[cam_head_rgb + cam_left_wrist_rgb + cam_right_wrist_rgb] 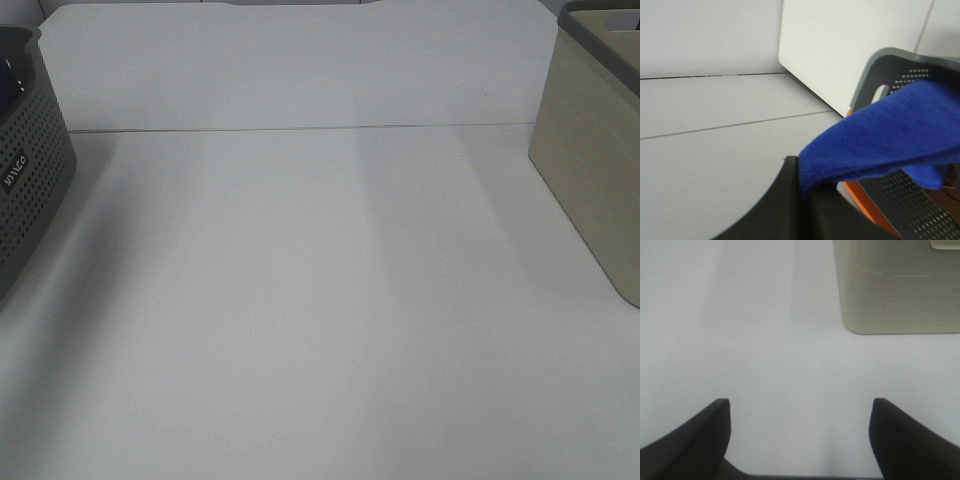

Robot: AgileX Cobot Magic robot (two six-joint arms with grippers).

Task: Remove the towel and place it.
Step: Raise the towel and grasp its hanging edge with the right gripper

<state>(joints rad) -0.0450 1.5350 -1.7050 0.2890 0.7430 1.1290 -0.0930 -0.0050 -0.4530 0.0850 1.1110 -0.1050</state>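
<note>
The royal-blue plush towel (890, 135) reaches across the right half of the left wrist view. It stretches from inside the grey perforated basket (880, 70) over the rim up to my left gripper (803, 181), whose black jaws are shut on the towel's stitched edge. My right gripper (800, 412) hovers open over the bare white table (765, 340) with nothing between its fingers. Neither gripper shows in the exterior high view, where only a dark blue sliver (5, 80) shows inside the basket (30, 170) at the far left edge.
A beige box (595, 150) stands at the table's right side, also seen ahead of the right gripper as the beige box (895, 285). An orange strip (865, 205) runs beneath the basket. A seam (300, 129) crosses the white table toward the back.
</note>
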